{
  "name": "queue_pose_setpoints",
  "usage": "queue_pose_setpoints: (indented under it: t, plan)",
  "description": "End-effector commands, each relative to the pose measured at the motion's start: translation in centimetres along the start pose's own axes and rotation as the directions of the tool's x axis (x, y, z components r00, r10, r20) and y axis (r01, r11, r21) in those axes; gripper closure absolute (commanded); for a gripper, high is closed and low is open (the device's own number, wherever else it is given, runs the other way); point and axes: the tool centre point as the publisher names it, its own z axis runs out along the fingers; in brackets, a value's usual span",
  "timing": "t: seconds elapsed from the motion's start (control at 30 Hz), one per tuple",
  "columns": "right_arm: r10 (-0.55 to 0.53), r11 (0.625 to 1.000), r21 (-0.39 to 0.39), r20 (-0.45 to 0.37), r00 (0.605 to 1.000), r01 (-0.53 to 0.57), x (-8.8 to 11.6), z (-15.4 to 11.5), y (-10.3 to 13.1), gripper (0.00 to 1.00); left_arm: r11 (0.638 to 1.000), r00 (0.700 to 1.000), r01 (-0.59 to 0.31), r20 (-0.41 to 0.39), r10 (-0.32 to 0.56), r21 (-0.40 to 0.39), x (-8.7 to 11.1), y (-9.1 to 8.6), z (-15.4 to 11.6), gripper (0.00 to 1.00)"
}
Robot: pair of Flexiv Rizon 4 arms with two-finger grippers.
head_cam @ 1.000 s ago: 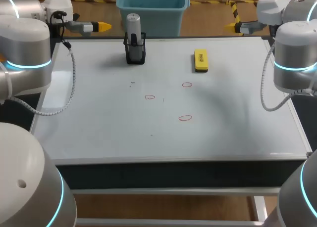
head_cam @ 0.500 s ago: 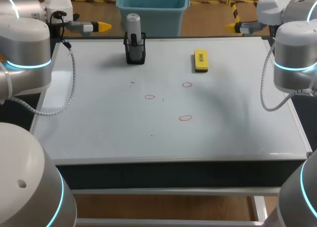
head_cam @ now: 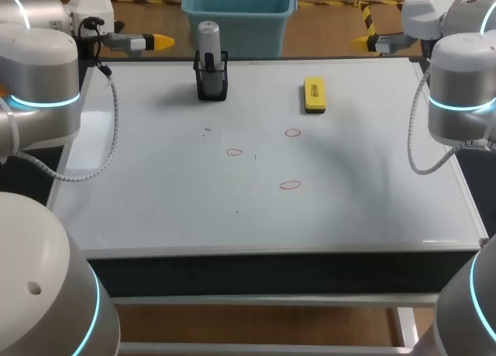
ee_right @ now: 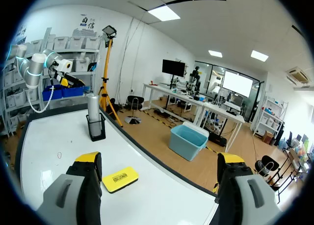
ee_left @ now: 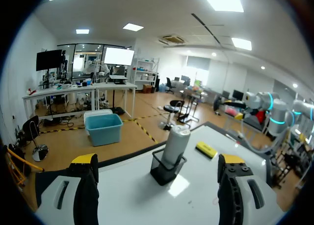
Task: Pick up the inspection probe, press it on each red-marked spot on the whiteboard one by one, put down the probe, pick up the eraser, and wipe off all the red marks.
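Observation:
A grey inspection probe (head_cam: 208, 42) stands upright in a black holder (head_cam: 211, 84) at the back of the whiteboard (head_cam: 155, 185). To its right lies a yellow eraser (head_cam: 314, 95). Three small red rings mark the board's middle: one (head_cam: 292, 133) below the eraser, one (head_cam: 235, 152) further left, one (head_cam: 290, 185) nearest the front. My left gripper (head_cam: 159, 41) hovers open at the back left corner, with the probe (ee_left: 175, 142) ahead of its gripper (ee_left: 158, 160). My right gripper (head_cam: 364, 40) is open at the back right; from its gripper (ee_right: 159, 158) the eraser (ee_right: 119, 179) lies just ahead.
Both arms' grey bodies stand over the board's left edge (head_cam: 74, 150) and right edge (head_cam: 457, 178), each with a coiled cable hanging alongside. A few faint dark specks (head_cam: 207, 128) dot the board near the holder.

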Motion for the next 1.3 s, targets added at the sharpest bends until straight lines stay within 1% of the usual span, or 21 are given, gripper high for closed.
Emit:
queue_pose_setpoints:
  t: [0.03,0.77,0.83,0.97,1.07,1.17,1.23,1.3]
  plan:
    - [0.0,1.0,0.001,-0.001,1.0,0.0,-0.1,0.0,0.0,0.0,1.0,1.0,-0.001,0.0,0.001,0.005,0.0,0.1,0.1,0.0]
    - [0.0,1.0,0.001,-0.001,1.0,0.0,-0.1,0.0,0.0,0.0,1.0,1.0,-0.001,0.0,0.001,0.005,0.0,0.1,0.1,0.0]
    - [0.0,1.0,0.001,-0.001,1.0,0.0,-0.1,0.0,0.0,0.0,0.999,0.996,-0.044,-0.075,0.044,0.012,-0.4,0.1,1.0,0.0]
    - [0.0,1.0,0.001,-0.001,1.0,0.0,-0.1,0.0,0.0,0.0,0.994,0.977,-0.105,-0.182,0.109,0.034,-0.4,0.2,2.7,0.0]
    - [0.0,1.0,0.001,-0.001,1.0,0.0,-0.1,0.0,0.0,0.0,0.987,0.949,-0.146,-0.271,0.159,0.07,0.1,0.3,3.6,0.0]
    - [0.0,1.0,0.001,-0.001,1.0,0.0,-0.1,0.0,0.0,0.0,0.978,0.917,-0.18,-0.342,0.206,0.104,1.0,0.2,4.2,0.0]
    - [0.0,1.0,0.001,-0.001,1.0,0.0,-0.1,0.0,0.0,0.0,0.973,0.897,-0.187,-0.38,0.225,0.135,1.3,0.0,4.5,0.0]
    - [0.0,1.0,0.001,-0.001,1.0,0.0,-0.1,0.0,0.0,0.0,0.964,0.864,-0.194,-0.434,0.256,0.182,1.8,0.0,4.9,0.0]
